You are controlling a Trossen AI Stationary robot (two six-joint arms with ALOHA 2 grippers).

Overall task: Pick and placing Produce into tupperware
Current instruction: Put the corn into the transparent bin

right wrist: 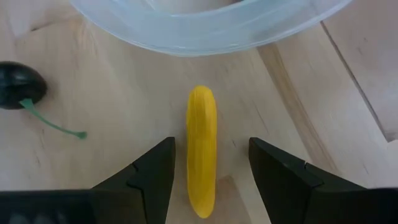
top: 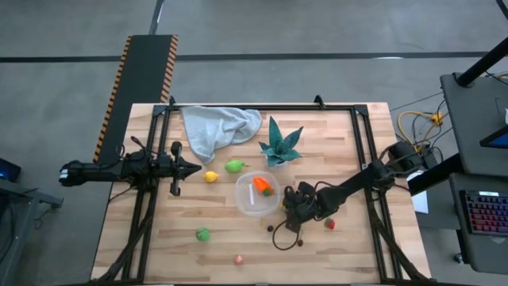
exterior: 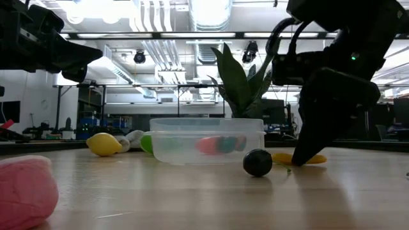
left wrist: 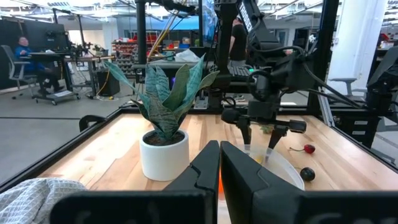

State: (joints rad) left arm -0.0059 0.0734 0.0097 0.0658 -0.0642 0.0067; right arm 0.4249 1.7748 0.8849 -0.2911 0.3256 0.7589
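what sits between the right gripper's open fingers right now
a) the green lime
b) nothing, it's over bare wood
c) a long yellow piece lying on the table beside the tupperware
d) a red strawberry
c: in the right wrist view the long yellow piece lies on the wood between the open fingers of the right gripper, just outside the rim of the tupperware.

Clear glossy plastic tupperware (top: 255, 196), wood table (top: 159, 238)

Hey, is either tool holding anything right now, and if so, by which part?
Nothing is held. The right tool is open, its fingers astride the yellow banana beside the tupperware, not touching it. The left tool is shut and empty.
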